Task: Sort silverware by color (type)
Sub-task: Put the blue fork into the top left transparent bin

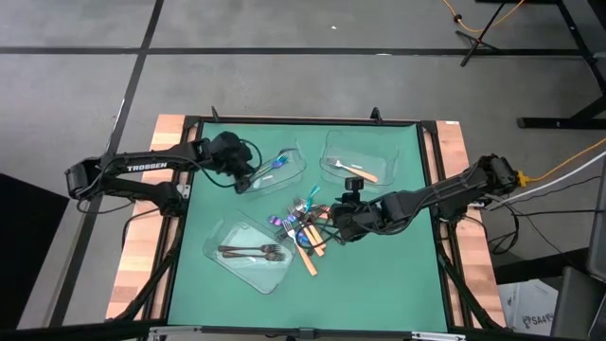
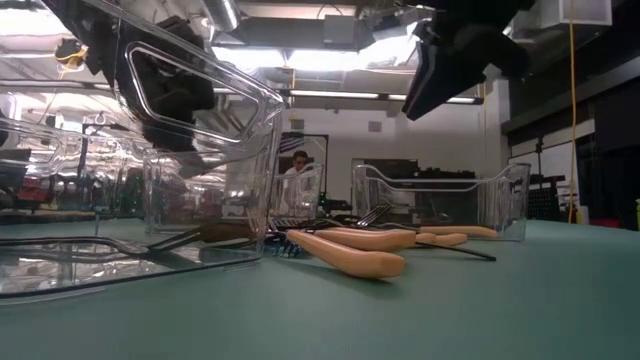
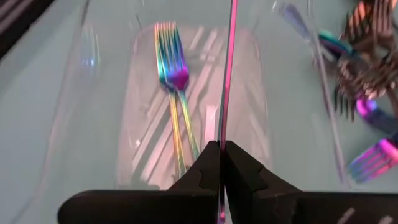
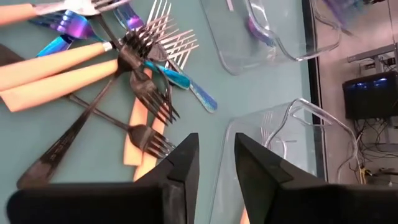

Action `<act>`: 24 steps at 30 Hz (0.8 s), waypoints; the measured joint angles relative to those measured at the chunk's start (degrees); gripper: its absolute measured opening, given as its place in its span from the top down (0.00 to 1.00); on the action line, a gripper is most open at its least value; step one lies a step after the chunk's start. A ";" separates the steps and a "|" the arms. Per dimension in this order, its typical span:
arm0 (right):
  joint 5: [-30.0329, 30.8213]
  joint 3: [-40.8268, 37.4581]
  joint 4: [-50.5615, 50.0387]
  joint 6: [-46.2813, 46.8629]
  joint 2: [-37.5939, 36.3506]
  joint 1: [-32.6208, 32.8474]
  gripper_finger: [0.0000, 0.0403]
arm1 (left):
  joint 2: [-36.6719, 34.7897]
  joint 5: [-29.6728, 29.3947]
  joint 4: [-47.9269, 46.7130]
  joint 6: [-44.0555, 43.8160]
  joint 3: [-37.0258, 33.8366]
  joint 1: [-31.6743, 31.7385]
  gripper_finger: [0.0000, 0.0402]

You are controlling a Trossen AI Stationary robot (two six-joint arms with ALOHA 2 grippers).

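Observation:
My left gripper (image 1: 248,173) is shut on a slim iridescent utensil (image 3: 229,74), seen edge-on, and holds it over a clear tray (image 1: 289,156). Iridescent forks (image 3: 174,81) lie in that tray. My right gripper (image 1: 333,225) is open and empty just right of the mixed pile (image 1: 305,230). In the right wrist view its fingers (image 4: 217,149) hover beside dark forks (image 4: 144,93), orange-handled pieces (image 4: 56,68) and a teal-blue utensil (image 4: 180,81). Dark forks (image 1: 254,251) lie in the near-left tray (image 1: 222,232). An orange-handled piece (image 1: 360,171) lies in the far-right tray (image 1: 379,142).
The three clear trays ring the pile on the green mat (image 1: 379,275). In the low view orange handles (image 2: 350,255) lie between two trays. A person (image 2: 297,160) shows far back in the room. Wooden table edges (image 1: 142,246) flank the mat.

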 joint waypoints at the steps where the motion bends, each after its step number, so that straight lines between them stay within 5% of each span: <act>1: 0.02 0.00 0.44 0.00 0.00 0.00 0.76 | 0.00 -0.02 -0.76 0.00 0.00 0.00 1.00; 24: 0.04 0.00 4.70 -1.70 0.00 0.00 0.76 | 5.67 3.26 -3.78 -1.64 0.02 3.28 1.00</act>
